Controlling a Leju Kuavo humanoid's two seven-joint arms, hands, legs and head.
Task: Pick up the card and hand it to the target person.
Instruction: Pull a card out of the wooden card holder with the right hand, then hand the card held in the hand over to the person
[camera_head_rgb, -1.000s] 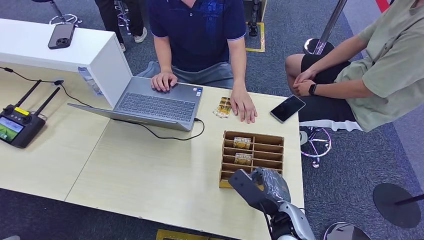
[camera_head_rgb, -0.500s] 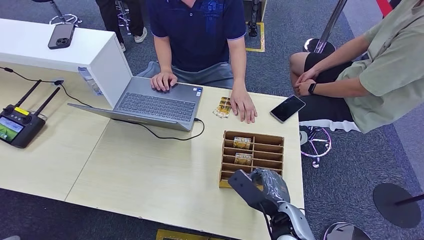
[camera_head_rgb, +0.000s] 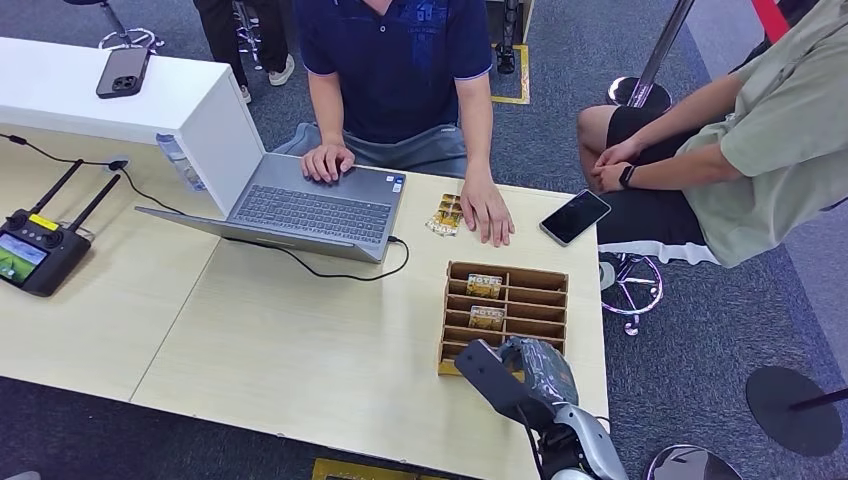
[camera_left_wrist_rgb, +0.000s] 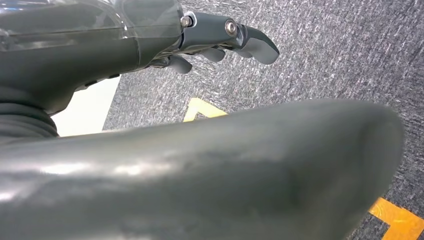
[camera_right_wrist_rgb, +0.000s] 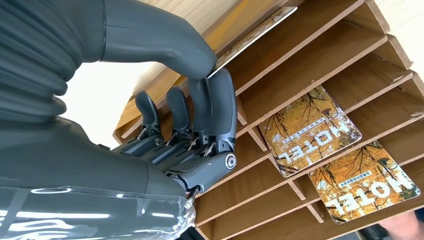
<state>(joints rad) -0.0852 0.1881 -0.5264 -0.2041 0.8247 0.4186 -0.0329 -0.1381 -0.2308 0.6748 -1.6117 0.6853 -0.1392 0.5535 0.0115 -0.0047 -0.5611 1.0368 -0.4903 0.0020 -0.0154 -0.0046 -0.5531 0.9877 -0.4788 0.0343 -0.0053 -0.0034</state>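
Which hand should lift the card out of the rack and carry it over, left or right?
Right. The right hand is already at the wooden rack, thumb and fingers pinching the edge of a card in the nearest slot. The left hand hangs over the carpet, away from the table.

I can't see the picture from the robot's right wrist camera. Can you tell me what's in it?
The robot's right hand pinches the edge of a card between thumb and fingers, at a slot of a wooden card rack. Two more cards, printed HOTEL over autumn trees, lie in other slots: one and another.
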